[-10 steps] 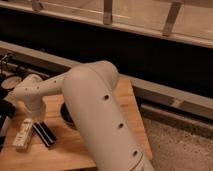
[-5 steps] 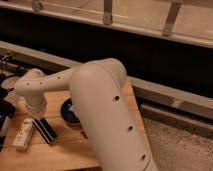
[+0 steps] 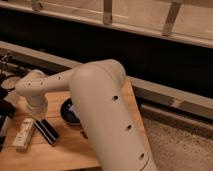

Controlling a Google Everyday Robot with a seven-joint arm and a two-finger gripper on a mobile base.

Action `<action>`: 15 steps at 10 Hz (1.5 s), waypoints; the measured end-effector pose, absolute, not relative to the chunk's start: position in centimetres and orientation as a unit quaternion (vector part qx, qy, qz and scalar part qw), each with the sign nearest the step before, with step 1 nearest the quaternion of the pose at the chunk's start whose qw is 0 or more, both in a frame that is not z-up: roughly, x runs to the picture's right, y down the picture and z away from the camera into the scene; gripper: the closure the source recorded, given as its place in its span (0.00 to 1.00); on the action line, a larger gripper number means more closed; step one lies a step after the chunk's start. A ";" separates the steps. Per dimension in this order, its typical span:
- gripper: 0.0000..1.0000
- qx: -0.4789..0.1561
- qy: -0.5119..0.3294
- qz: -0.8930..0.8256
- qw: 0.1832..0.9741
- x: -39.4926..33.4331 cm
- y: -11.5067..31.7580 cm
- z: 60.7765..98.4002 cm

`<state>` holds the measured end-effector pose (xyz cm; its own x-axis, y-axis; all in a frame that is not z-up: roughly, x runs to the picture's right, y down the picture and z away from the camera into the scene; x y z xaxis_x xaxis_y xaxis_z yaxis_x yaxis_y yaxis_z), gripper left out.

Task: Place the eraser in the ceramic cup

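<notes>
- The gripper hung dark below the white arm's wrist, low over the wooden table.
- The white block lay just beside it.
- The dark bowl sat farther off, partly hidden by the white arm.

The arm has a smooth off-white housing built from rounded cylindrical segments. The thick foreground segment carries a row of small dark round recesses along its side. The slimmer forward segment has the same finish and a line of smaller dark recesses, and ends in a short rounded collar. The pincer is dark, below the collar, fully in view.
</notes>
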<state>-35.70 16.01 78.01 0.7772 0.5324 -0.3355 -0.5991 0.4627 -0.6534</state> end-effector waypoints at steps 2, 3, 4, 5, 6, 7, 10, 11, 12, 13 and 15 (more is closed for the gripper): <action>0.20 -0.418 0.057 0.314 0.851 -36.0 16.7 78.7; 0.20 -0.426 0.063 0.307 0.849 -36.2 17.0 79.1; 0.20 -0.434 0.068 0.300 0.847 -36.3 17.4 79.6; 0.20 -0.440 0.072 0.295 0.846 -36.5 17.6 79.8; 0.20 -0.445 0.074 0.289 0.844 -36.7 17.8 80.0; 0.20 -0.447 0.077 0.286 0.844 -36.9 17.9 80.2; 0.20 -0.448 0.102 0.272 0.845 -37.2 18.9 81.2; 0.20 -0.447 0.111 0.272 0.845 -37.0 19.1 81.5; 0.20 -0.445 0.125 0.273 0.844 -36.5 19.1 82.0; 0.20 -0.443 0.136 0.274 0.843 -36.1 19.2 82.3; 0.20 -0.440 0.153 0.275 0.841 -35.6 19.3 82.8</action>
